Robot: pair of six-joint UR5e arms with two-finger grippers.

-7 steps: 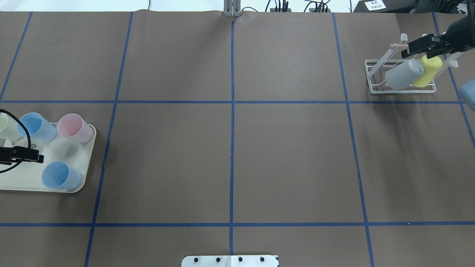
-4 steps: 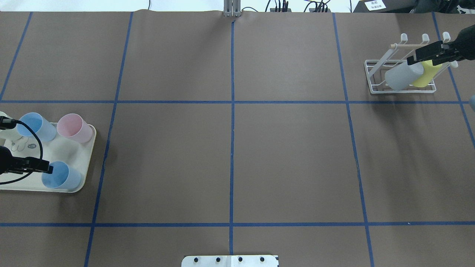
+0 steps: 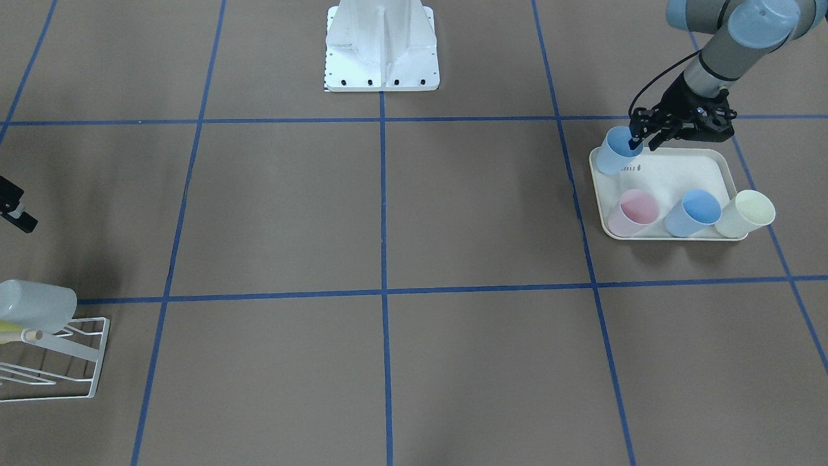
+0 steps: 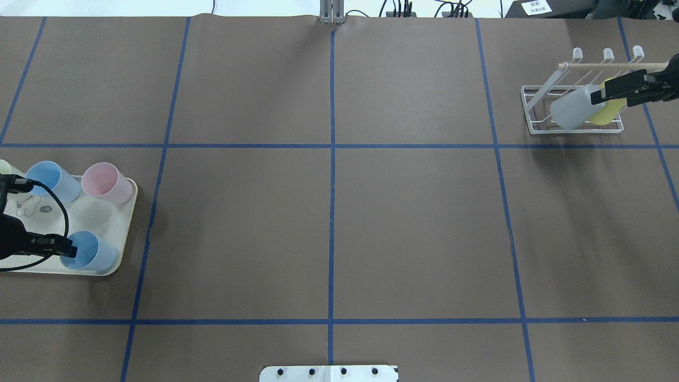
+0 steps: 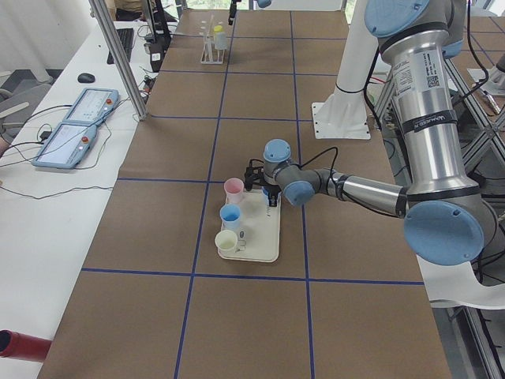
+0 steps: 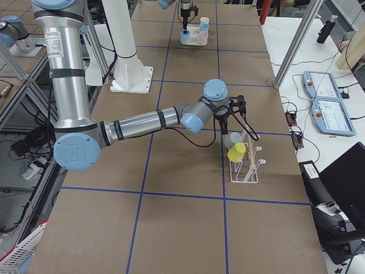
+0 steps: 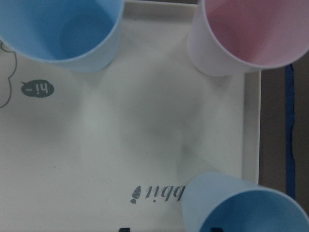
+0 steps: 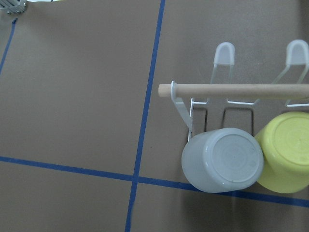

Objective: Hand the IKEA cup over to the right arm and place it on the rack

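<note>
A light blue IKEA cup (image 4: 91,253) stands upright at the tray's near corner, also seen in the front view (image 3: 613,156) and the left wrist view (image 7: 246,208). My left gripper (image 4: 68,248) (image 3: 637,139) is open at its rim, with one finger dipping inside the cup and the other outside the wall. At the far right stands the white wire rack (image 4: 536,124) with its wooden rod (image 8: 231,90), holding a grey cup (image 8: 224,159) and a yellow cup (image 8: 287,154) upside down. The right arm's gripper (image 4: 597,96) hovers over those two cups, open and holding nothing.
The cream tray (image 4: 101,217) also carries a pink cup (image 4: 106,183), a second blue cup (image 4: 53,180) and a pale yellow-green cup (image 3: 747,213). The robot's white base (image 3: 381,45) sits between the arms. Blue tape lines cross the brown table cover.
My left gripper has moved across the tray toward the robot and come down at the near blue cup's rim. The right gripper has drawn back from the rack's rod, leaving the yellow cup there.
</note>
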